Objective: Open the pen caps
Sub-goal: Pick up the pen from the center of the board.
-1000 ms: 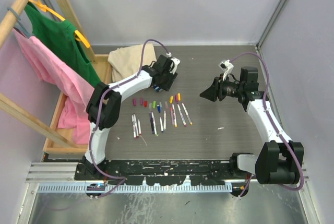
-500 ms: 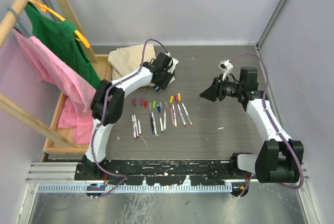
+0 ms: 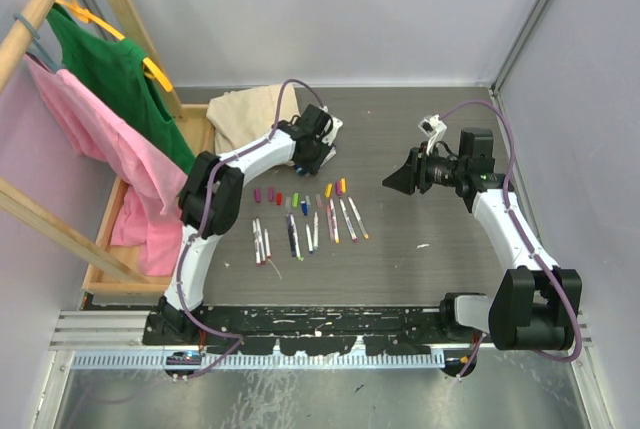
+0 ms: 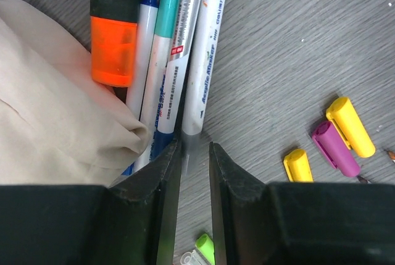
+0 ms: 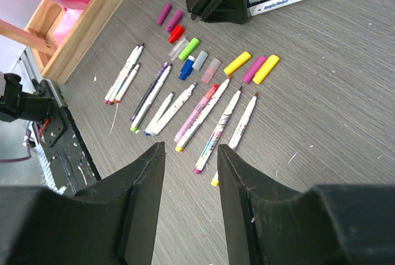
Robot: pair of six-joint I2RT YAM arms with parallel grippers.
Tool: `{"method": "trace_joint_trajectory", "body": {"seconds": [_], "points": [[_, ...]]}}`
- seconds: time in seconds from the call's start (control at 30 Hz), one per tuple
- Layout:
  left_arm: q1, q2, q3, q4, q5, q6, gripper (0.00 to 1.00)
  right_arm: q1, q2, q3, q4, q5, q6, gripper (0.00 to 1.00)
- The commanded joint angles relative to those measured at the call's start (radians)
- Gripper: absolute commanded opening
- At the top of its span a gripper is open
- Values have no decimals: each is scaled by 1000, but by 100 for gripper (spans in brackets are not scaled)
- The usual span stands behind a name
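The left gripper (image 4: pixel 194 144) sits just beside the beige cloth (image 4: pixel 49 117). Its wrist view shows the fingers nearly together, with a thin slit of table between them and nothing plainly pinched, while from overhead it is only a dark lump. A bundle of capped markers (image 4: pixel 203 49) lies against the cloth, partly under its fold and cut off at the frame's top. The loose pen caps (image 5: pixel 237 63) lie in a row near the cloth on the robot's side, whole from overhead and in the right wrist view, where the right gripper (image 5: pixel 190 149) hangs well apart from the cloth, fingers spread on nothing.
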Motion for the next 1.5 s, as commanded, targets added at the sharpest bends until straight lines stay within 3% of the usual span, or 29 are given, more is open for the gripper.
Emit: {"method": "trace_joint_trajectory", "body": {"seconds": [0.0,0.67,0.77,1.07,1.47], "points": [[8,1,50,-9,17,11,26,-3,-1,9,18,-25,-8,45],[10,34,60,-74,60,17,27,-3,1,9,20,-27,-7,45],[10,36,56,-80,69,17,24,-3,0,9,20,-28,-7,45],[10,13,60,-72,78,8,0,-2,1,9,20,-31,-7,46],[8,-202,-85,72,157,2,0,-3,-2,11,19,-51,-16,47]]}}
